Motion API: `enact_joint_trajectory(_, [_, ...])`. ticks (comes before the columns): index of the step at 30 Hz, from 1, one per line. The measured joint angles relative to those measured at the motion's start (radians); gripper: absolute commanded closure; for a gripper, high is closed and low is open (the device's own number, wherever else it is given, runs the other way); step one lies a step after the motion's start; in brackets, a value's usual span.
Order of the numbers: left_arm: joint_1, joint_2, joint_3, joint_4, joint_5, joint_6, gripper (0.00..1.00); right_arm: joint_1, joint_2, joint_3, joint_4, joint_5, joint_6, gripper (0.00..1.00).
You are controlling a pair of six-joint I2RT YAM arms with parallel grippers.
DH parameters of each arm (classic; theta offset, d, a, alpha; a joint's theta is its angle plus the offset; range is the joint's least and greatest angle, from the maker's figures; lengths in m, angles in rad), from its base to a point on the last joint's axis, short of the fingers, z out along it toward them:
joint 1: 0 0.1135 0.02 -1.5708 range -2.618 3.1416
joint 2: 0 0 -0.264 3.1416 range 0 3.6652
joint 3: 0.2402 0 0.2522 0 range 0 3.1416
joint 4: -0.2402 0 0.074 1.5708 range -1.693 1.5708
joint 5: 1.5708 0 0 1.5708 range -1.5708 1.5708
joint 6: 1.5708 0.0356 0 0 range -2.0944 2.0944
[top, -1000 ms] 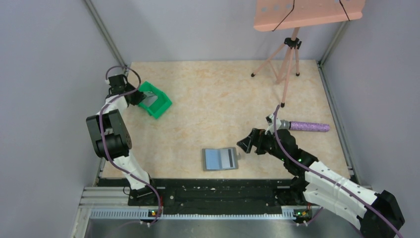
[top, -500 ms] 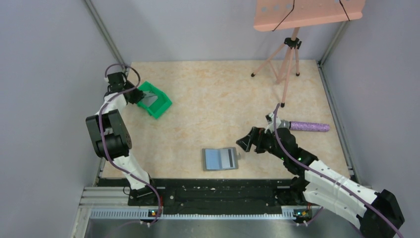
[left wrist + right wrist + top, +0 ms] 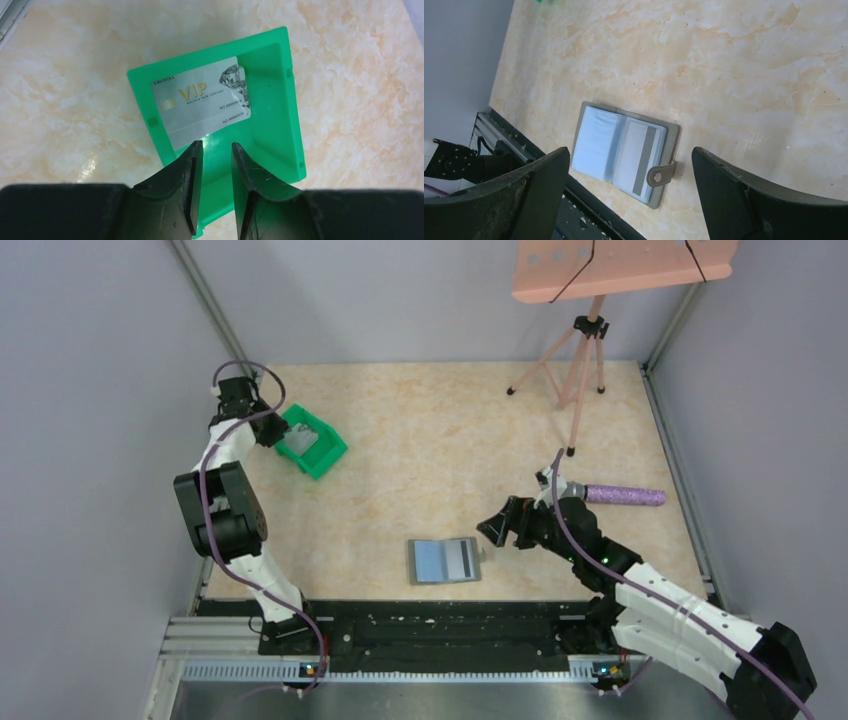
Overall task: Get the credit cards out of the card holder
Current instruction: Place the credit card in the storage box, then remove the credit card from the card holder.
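Note:
The card holder (image 3: 444, 560) lies spread open on the table near the front edge, its snap tab to the right. In the right wrist view the card holder (image 3: 624, 155) shows a blue-grey left half and a white card with a dark stripe (image 3: 640, 156) in its right half. My right gripper (image 3: 492, 530) hovers just right of it, jaws wide open and empty (image 3: 628, 152). A silver VIP credit card (image 3: 200, 100) lies in the green bin (image 3: 280, 100) at the far left. My left gripper (image 3: 216, 145) sits over the bin's near edge, narrowly open, nothing between its fingers.
The green bin (image 3: 315, 445) stands close to the left wall. A pink tripod (image 3: 580, 370) stands at the back right, under a pink board. A purple cylinder (image 3: 625, 495) lies right of the right arm. A black rail (image 3: 440, 625) runs along the front edge.
My left gripper's jaws have parted and it has drawn back a little from the bin, leaving the silver card lying inside. The right arm has barely moved.

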Motion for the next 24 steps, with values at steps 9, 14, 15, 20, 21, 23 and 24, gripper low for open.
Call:
enact_joint_trajectory(9, [-0.163, -0.124, -0.049, -0.046, -0.058, 0.035, 0.67, 0.0, 0.01, 0.017, -0.029, -0.048, 0.037, 0.22])
enact_joint_trajectory(14, [-0.333, -0.243, -0.096, -0.045, -0.052, 0.054, 0.68, 0.0, 0.039, 0.014, -0.026, -0.103, 0.082, 0.31])
enact_joint_trajectory(15, [-0.373, -0.264, -0.111, -0.042, -0.047, 0.056, 0.68, 0.0, 0.043, 0.009, -0.013, -0.119, 0.093, 0.32])
enact_joint_trajectory(20, [-0.542, -0.364, -0.233, -0.027, 0.027, 0.052, 0.68, 0.0, 0.05, -0.014, -0.011, -0.163, 0.125, 0.47])
enact_joint_trajectory(21, [-0.567, -0.386, -0.263, -0.021, 0.047, 0.046, 0.68, 0.0, 0.051, -0.019, -0.011, -0.171, 0.132, 0.5])
enact_joint_trajectory(23, [-0.62, -0.436, -0.337, 0.006, 0.084, 0.021, 0.68, 0.0, 0.051, -0.026, -0.013, -0.19, 0.142, 0.56])
enact_joint_trajectory(24, [-0.644, -0.459, -0.371, 0.021, 0.098, 0.006, 0.68, 0.0, 0.051, -0.031, -0.012, -0.201, 0.146, 0.59])
